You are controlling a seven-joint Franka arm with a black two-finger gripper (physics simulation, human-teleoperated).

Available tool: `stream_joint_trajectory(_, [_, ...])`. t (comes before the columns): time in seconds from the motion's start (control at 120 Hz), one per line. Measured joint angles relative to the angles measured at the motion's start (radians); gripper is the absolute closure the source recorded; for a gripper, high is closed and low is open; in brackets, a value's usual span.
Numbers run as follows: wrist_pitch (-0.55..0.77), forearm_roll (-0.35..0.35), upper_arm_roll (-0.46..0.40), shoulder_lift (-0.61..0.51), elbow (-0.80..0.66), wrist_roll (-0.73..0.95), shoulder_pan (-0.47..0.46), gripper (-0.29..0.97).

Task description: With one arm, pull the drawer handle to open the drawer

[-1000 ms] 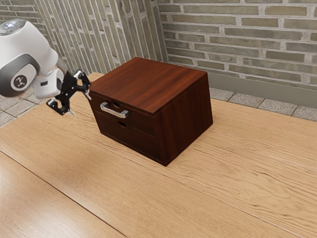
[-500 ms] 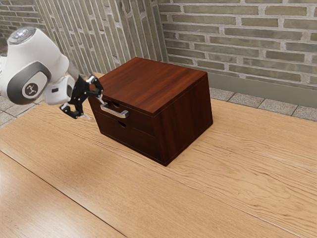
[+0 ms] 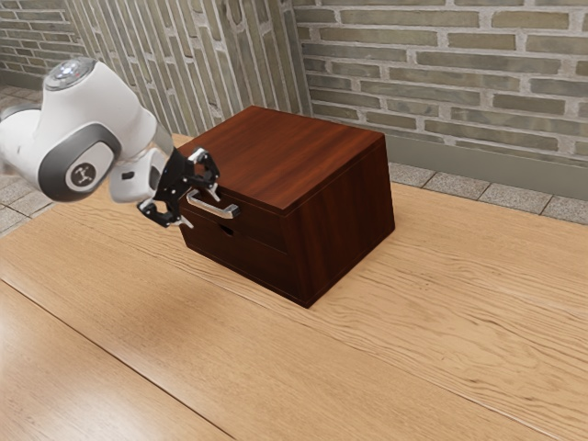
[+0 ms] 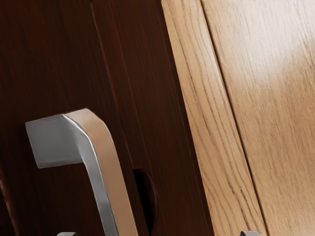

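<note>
Seeing fingers (image 3: 210, 172) spread wide, pinching nothing. Gripper (image 3: 195, 196) is hovering at the handle (image 3: 217, 210) end nearer the exterior view's left; I can't tell whether it's straddling the bar or just short of it. Handle is sitting on the top drawer (image 3: 243, 223), which is looking flush in the cabinet (image 3: 285, 152). Cabinet is standing on the table (image 3: 413, 322). Arm (image 3: 83, 147) is reaching in from the exterior view's left.

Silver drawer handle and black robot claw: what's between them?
Nothing: in the exterior view, the open black two-finger gripper is right at the end of the silver metal drawer handle.
</note>
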Motion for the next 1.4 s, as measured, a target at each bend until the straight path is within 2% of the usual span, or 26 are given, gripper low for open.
stream_joint_trajectory(0.092, [0.002,0.000,-0.001,0.004,-0.020,-0.001,0.013,0.15])
stream_joint_trajectory(0.183, [0.005,-0.001,-0.030,0.009,-0.068,-0.001,0.103,0.20])
stream_joint_trajectory(0.267, [0.004,-0.007,-0.053,0.011,-0.088,-0.002,0.138,0.26])
stream_joint_trajectory(0.325, [0.004,-0.011,-0.104,0.016,-0.105,-0.003,0.186,0.30])
stream_joint_trajectory(0.575, [0.009,-0.028,-0.267,0.034,-0.194,-0.005,0.360,0.26])
stream_joint_trajectory(0.683, [0.013,-0.046,-0.426,0.035,-0.266,-0.006,0.537,0.32])
stream_joint_trajectory(1.025, [0.017,-0.112,-0.796,0.021,-0.463,-0.006,0.964,0.23])
stream_joint_trajectory(1.1, [0.015,-0.133,-0.889,-0.002,-0.498,-0.006,1.066,0.33])
stream_joint_trajectory(1.167, [0.010,-0.159,-0.989,-0.028,-0.512,-0.005,1.162,0.67])
stream_joint_trajectory(1.242, [-0.026,-0.216,-1.127,-0.073,-0.480,-0.008,1.323,0.46])
stream_joint_trajectory(1.283, [-0.083,-0.253,-1.218,-0.080,-0.378,-0.021,1.396,0.36])
stream_joint_trajectory(1.342, [-0.196,-0.291,-1.318,-0.065,-0.189,-0.077,1.437,0.26])
stream_joint_trajectory(1.4, [-0.303,-0.330,-1.363,-0.033,-0.085,-0.178,1.444,0.19])
